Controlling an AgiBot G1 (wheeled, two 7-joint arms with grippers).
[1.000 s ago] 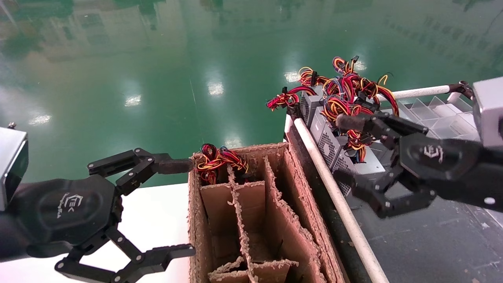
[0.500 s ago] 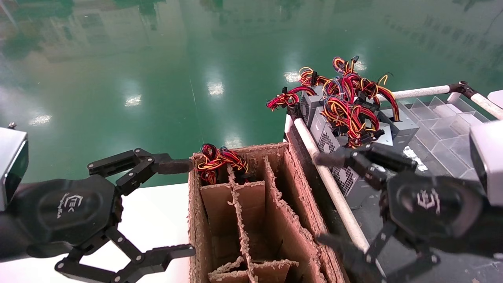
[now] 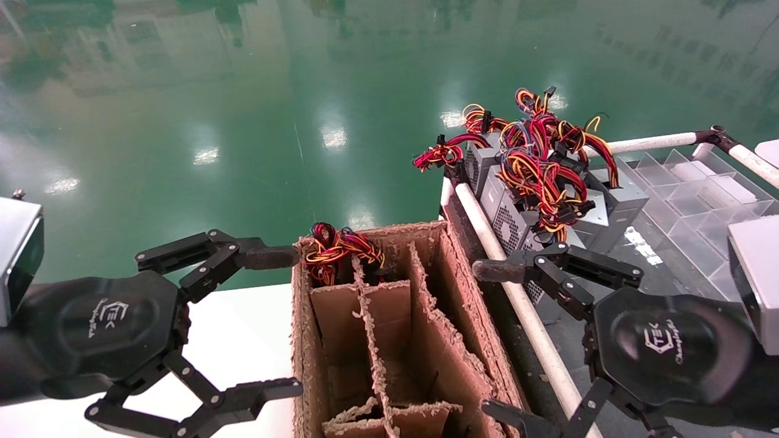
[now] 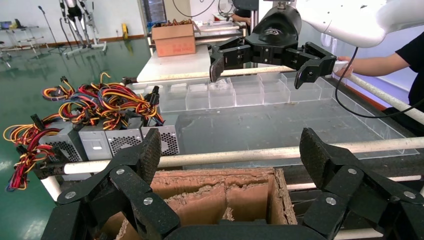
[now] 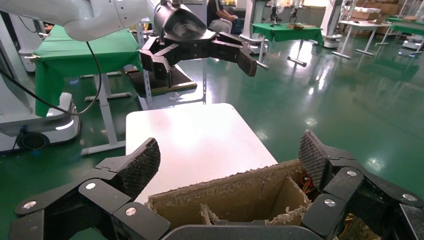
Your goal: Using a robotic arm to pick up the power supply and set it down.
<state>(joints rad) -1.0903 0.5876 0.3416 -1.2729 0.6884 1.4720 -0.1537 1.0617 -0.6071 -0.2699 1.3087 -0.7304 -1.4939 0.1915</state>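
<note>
Several grey power supplies (image 3: 517, 222) with honeycomb vents stand bunched at the far left corner of the cart, under a tangle of red, yellow and black wires (image 3: 535, 152). They also show in the left wrist view as power supplies (image 4: 125, 140). My right gripper (image 3: 493, 340) hangs open and empty over the cart's rail, beside the cardboard box (image 3: 395, 328) and nearer to me than the supplies. Another wire bundle (image 3: 338, 243) pokes out of the box's far compartment. My left gripper (image 3: 274, 322) is open and empty over the white table, left of the box.
The cardboard box has ragged dividers (image 3: 371, 340). A white rail (image 3: 529, 322) edges the dark cart deck (image 3: 669, 377). Clear plastic bins (image 3: 694, 188) line the cart's right side. The white table (image 5: 195, 135) lies left of the box, with green floor (image 3: 304, 91) beyond.
My right gripper has drawn back from the power supplies, moving level toward me to the rail beside the box, still open and empty. The left gripper has not moved.
</note>
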